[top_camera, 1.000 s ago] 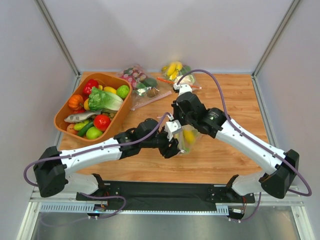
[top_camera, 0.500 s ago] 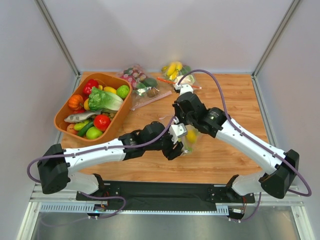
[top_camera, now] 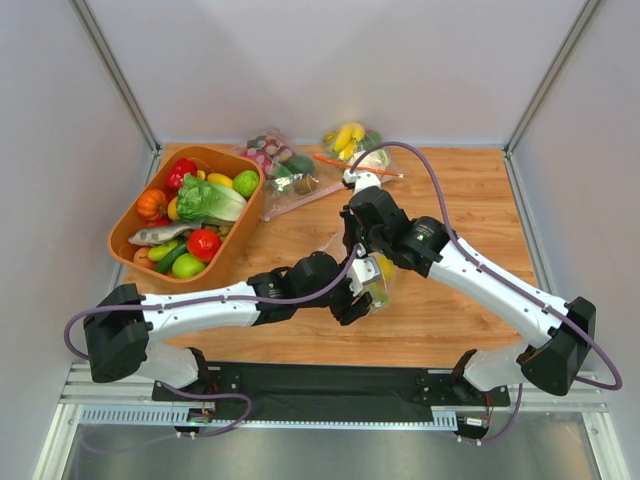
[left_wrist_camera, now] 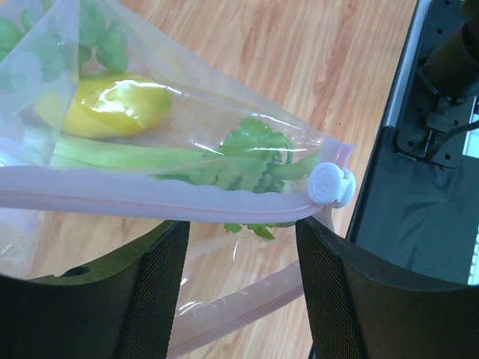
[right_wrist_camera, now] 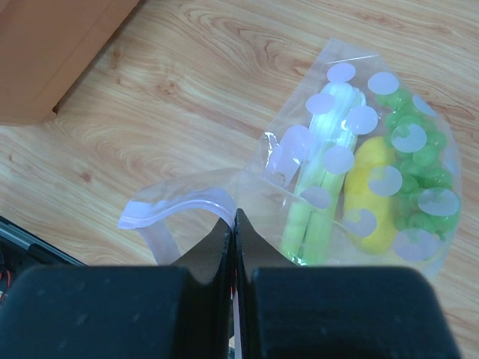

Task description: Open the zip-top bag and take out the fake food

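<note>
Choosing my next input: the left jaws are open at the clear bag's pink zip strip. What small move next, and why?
Probably close the left gripper where it is, on the pink zip strip by the white slider. The white slider sits at the track's end, the pink zip strips of the clear dotted zip-top bag look parted, and the right gripper is shut on its film.

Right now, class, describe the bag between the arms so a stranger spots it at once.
On the wooden table, look near the front middle, where both arms meet. The zip-top bag there has pale dots, a pink zip strip and white slider; the two other bags lie at the far edge.
</note>
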You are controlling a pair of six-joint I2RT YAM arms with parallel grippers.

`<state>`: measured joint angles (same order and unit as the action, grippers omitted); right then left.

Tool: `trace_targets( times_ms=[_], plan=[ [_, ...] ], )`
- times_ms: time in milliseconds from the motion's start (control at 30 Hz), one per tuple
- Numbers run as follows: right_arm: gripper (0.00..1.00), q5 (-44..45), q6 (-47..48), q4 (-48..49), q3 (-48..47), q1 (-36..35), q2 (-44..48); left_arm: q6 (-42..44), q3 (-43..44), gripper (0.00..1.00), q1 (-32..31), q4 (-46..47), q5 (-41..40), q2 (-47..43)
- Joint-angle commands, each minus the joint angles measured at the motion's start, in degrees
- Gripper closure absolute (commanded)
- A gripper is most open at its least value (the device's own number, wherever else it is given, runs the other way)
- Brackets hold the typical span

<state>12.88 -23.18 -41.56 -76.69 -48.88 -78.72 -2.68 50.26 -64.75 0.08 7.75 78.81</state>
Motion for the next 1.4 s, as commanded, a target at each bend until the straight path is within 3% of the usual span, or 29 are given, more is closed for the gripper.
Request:
trace_targets(
  times_ms=[0, 133, 167, 300, 367, 533, 867, 1000, 1067, 1100, 1200, 1267, 1300, 1367],
  plan=[
    [1.0, 0.21, -1.6, 4.3, -1.19, 0.28, 0.32, 1.19, -0.25, 0.33, -0.99, 4.49, -1.33, 1.0],
    [1.0, 0.3, -1.78, 4.29, -1.1, 0.28, 0.23, 1.1, 1.15, 0.41, -1.17, 5.29, -2.82, 2.84],
    [1.0, 0.47, -1.69, 3.95, -1.19, 0.28, 0.23, 1.1, 1.5, 0.66, -1.08, 4.76, -3.78, 3.11],
    [1.0, 3.45, -1.08, 2.54, -0.58, 0.8, 1.28, 1.45, 1.08, 0.95, -1.17, 2.13, -7.57, 2.94],
    [1.0, 3.55, -1.08, 2.45, 0.22, 1.59, 1.99, 1.53, -0.24, 1.0, -1.17, 2.12, -9.14, 2.06],
    [1.0, 3.2, -1.08, 2.54, 2.41, 3.09, 3.66, 0.92, -5.26, 1.0, -1.17, 4.14, -10.64, -1.11],
    [1.0, 2.41, -1.17, 2.27, 6.81, 4.15, 4.89, 1.36, -6.84, 1.0, -1.17, 1.86, -18.46, -5.15],
    [0.88, -0.31, -0.11, 2.89, 8.22, 5.11, 7.34, 1.1, -7.19, 1.0, -0.82, 0.98, -19.96, -5.85],
    [0.75, -1.45, 0.41, 3.24, 9.01, 5.99, 8.31, 0.48, -7.19, 1.0, -0.46, 0.63, -20.31, -6.47],
    [0.61, -2.5, 0.5, 3.68, 9.62, 6.51, 9.36, -0.04, -7.19, 1.0, -0.29, 0.28, -20.32, -7.17],
    [0.38, -4.61, 1.11, 4.82, 10.5, 7.13, 11.12, -0.66, -7.37, 1.0, -0.11, 0.1, -20.49, -8.84],
    [0.3, -4.54, 1.38, 5.44, 11.11, 7.57, 12.53, -1.19, -7.81, 1.0, -0.02, 0.1, -20.58, -9.63],
    [0.22, -4.1, 1.64, 5.52, 11.29, 8.18, 12.88, -1.28, -7.81, 1.0, 0.06, 0.19, -20.58, -10.16],
    [0.19, -3.83, 1.56, 5.52, 12.43, 9.41, 12.8, -1.71, -8.16, 1.0, 0.06, -1.48, -20.67, -10.51]
  ],
)
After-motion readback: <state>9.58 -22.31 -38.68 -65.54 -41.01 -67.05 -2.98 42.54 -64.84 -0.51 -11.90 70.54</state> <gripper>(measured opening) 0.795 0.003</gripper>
